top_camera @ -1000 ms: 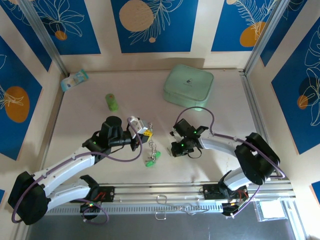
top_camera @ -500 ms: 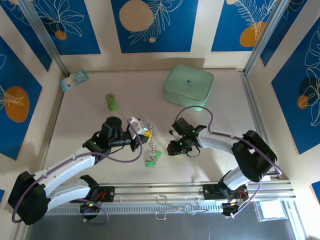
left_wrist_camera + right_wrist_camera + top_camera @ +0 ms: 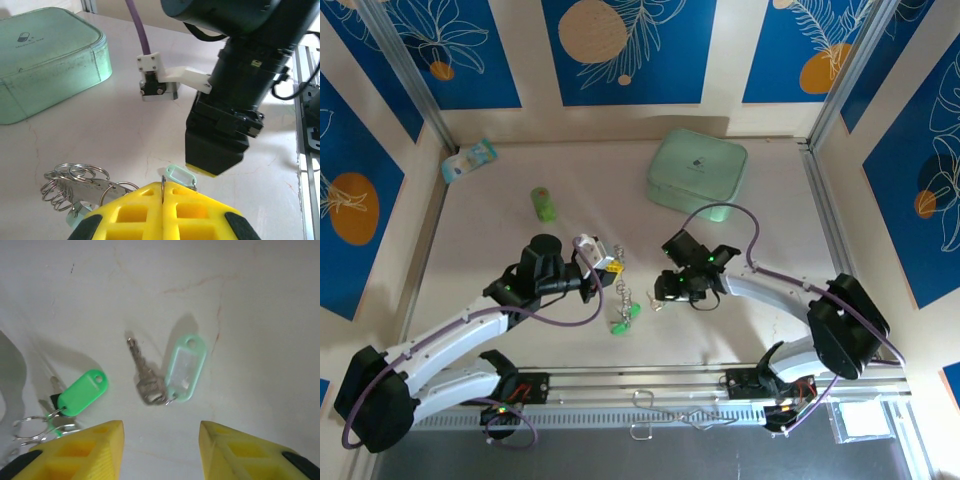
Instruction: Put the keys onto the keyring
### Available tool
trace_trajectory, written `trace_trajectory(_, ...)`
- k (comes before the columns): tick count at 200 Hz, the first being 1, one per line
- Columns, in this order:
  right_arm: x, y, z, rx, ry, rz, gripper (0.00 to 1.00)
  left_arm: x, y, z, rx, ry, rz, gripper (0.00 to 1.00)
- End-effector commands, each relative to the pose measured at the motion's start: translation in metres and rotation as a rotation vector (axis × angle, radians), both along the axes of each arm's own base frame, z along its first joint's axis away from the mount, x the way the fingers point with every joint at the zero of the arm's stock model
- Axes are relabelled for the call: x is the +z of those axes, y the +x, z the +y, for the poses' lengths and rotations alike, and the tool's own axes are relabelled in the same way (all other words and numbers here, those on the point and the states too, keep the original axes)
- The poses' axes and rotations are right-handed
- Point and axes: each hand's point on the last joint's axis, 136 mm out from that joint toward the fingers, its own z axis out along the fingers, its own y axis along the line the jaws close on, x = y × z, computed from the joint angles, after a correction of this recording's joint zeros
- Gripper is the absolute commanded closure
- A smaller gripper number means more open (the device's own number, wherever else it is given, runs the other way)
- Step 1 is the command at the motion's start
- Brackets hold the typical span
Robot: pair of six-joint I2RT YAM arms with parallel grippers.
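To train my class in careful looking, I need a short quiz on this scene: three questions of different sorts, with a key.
1. True or false: the right gripper is shut on the key with the mint tag.
2. What does the left gripper hold? A) a green cylinder B) the keyring C) the mint case
3. What colour is the second tag, lying nearer the rings?
Key: 1 false: it is open, and the key lies on the table in front of it. 2 B. 3 bright green.
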Motion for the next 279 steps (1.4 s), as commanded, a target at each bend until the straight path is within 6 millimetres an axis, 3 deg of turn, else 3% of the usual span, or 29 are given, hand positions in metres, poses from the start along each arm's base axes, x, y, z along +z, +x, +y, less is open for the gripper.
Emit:
trace_trajectory(1,-0.003,-0.015,-0.011,-0.29,-0.103,0.069,0.53,0.007,-0.003,0.0,-0.005,-0.017,-0.033,1.0)
trace_trajectory(47,-0.021,-0.018,0.005,-0.368,-0.107,0.107,0.52,0.01,-0.008,0.002,-0.018,-0.027,-0.047,1.0)
trace_trajectory(95,-0.036,-0.01,0.014,-0.369,-0.129,0.105,0.58,0.01,-0.01,0.005,-0.012,-0.027,-0.052,1.0)
trace_trajectory(127,-0.039,-0.005,0.017,-0.363,-0.147,0.093,0.62,0.009,-0.011,0.005,-0.014,-0.028,-0.05,1.0)
trace_trajectory(188,-0.041,-0.006,0.011,-0.372,-0.203,0.081,0.81,0.01,-0.01,0.004,-0.017,-0.028,-0.054,1.0)
trace_trajectory(261,-0.043,-0.006,0.01,-0.362,-0.237,0.078,0.81,0.011,-0.011,0.004,-0.02,-0.03,-0.057,1.0)
trace_trajectory(279,-0.043,-0.006,0.01,-0.362,-0.241,0.077,0.87,0.011,-0.011,0.004,-0.02,-0.03,-0.058,1.0)
